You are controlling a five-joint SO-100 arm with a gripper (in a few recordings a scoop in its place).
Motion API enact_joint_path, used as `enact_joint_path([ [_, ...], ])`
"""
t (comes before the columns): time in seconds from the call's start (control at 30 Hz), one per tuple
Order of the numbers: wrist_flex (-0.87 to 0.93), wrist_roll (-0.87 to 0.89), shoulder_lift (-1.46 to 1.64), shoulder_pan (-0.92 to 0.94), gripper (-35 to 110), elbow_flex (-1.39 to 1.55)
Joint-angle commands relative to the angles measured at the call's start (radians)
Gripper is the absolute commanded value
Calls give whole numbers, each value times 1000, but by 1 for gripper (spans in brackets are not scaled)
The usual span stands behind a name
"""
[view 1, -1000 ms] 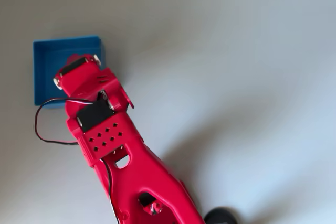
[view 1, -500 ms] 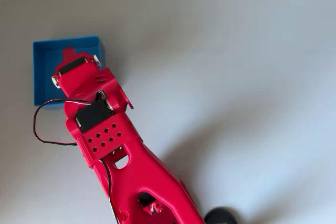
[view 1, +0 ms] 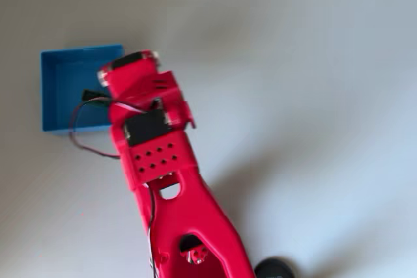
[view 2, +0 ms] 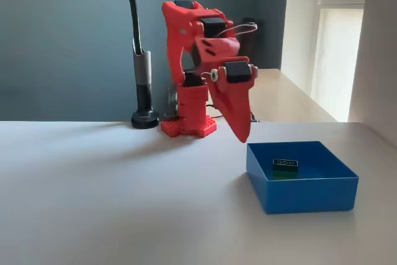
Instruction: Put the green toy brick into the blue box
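In the fixed view the red gripper [view 2: 242, 136] hangs above the table [view 2: 93, 203], just left of the blue box [view 2: 310, 193]; its jaws look closed and empty. The green toy brick [view 2: 285, 166] lies inside the box. No writing is readable.

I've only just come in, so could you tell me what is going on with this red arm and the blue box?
The red arm has moved a green toy brick into the blue box. In the fixed view the brick lies on the box floor, near the far wall. The arm's hand hangs above the table just beside the box's far-left corner, pointing down and holding nothing; its fingers look closed. In the overhead view the arm reaches over the box's right edge. The drop looks done.
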Motion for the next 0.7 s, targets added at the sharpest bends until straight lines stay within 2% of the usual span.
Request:
enact_joint_path([
  [0.0, -2, -31, 17, 133, 0, -63],
  [0.3, -2, -129, 31, 336, 0, 71],
  [0.67, 3, -97, 64, 371, 0, 285],
])
